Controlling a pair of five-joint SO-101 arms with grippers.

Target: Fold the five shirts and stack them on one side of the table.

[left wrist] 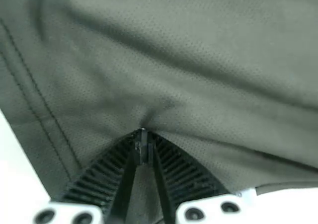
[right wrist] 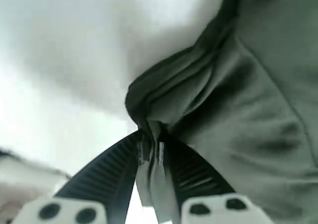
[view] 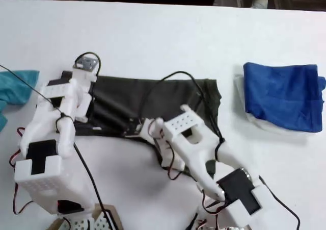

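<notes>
A dark grey shirt (view: 153, 95) lies as a long strip across the middle of the white table (view: 153, 36). My left gripper (left wrist: 142, 139) is shut on a pinch of its fabric (left wrist: 189, 60) at the strip's left end. My right gripper (right wrist: 151, 147) is shut on a bunched fold of the same shirt (right wrist: 258, 110) at its near edge, near the middle (view: 145, 128). A folded blue shirt (view: 282, 95) rests on a white one (view: 254, 119) at the right side. A teal shirt (view: 18, 87) lies at the left edge.
Black cables (view: 168, 82) from the arms trail over the dark shirt. The far edge of the table is bare white surface. Both arm bases stand at the near edge.
</notes>
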